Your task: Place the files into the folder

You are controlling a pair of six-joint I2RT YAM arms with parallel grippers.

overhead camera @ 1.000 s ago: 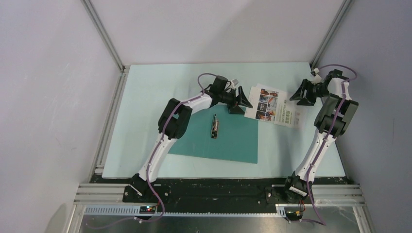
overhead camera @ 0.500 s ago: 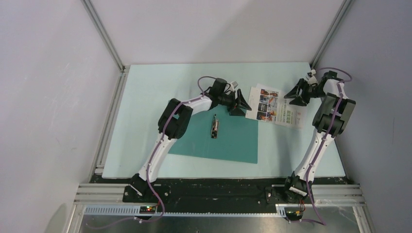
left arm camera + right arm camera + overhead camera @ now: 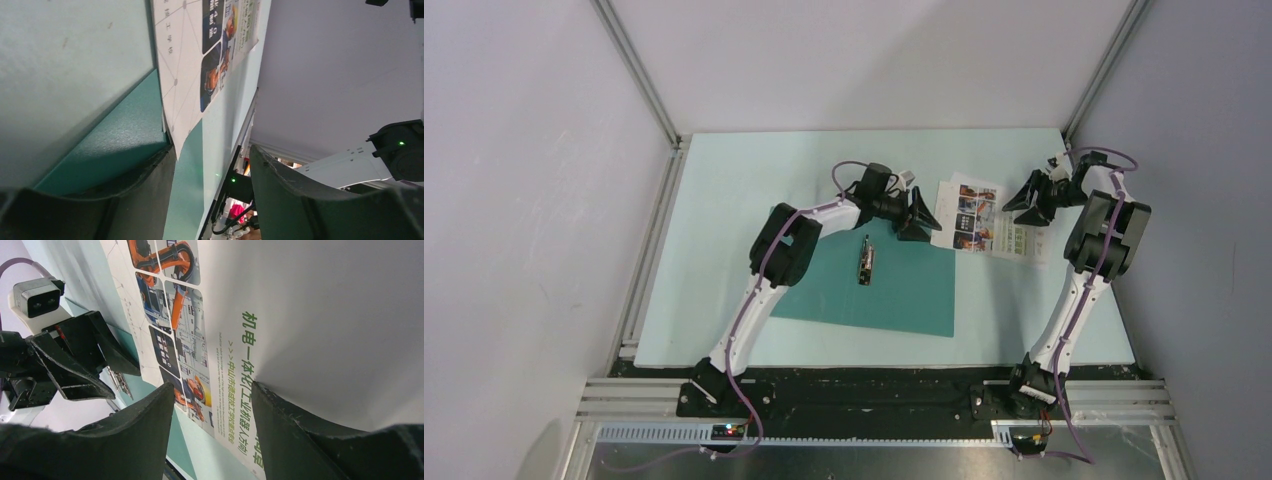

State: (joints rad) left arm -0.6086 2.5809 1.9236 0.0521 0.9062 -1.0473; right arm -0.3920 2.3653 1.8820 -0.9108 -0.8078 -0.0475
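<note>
- Since a second ago the right gripper [image 3: 1027, 202] has slid leftward, a little further in over the right-hand part of the brochure [image 3: 977, 220]. The left gripper [image 3: 917, 218] has barely shifted, though its jaws have drawn somewhat closer together.
- Right gripper: its jaws stand apart. In the right wrist view the brochure's green heading and photo column fill the gap between the two fingers [image 3: 135, 440]. The white part of the sheet shows a soft crease just above the right-hand finger. Whether that finger touches the paper I cannot tell.
- Left gripper: its jaws are spread too, with only folder and table seen through the gap. It hangs low at the far right corner of the folder [image 3: 904, 290], just beside the brochure's left edge. In the left wrist view one finger [image 3: 130, 200] sits over the teal surface, and the brochure's near left corner points toward the gap.
- Brochure: it lies photo side up on the table [image 3: 734, 220], right of the folder and between the two grippers. Its near left corner just overlaps the folder's corner. A sliver of white shows beneath its near right side, but I cannot tell whether that is a second sheet.
- Folder: it lies flat in the middle of the table. The small metal clip [image 3: 864, 262] sits on its far part, near the left gripper.
</note>
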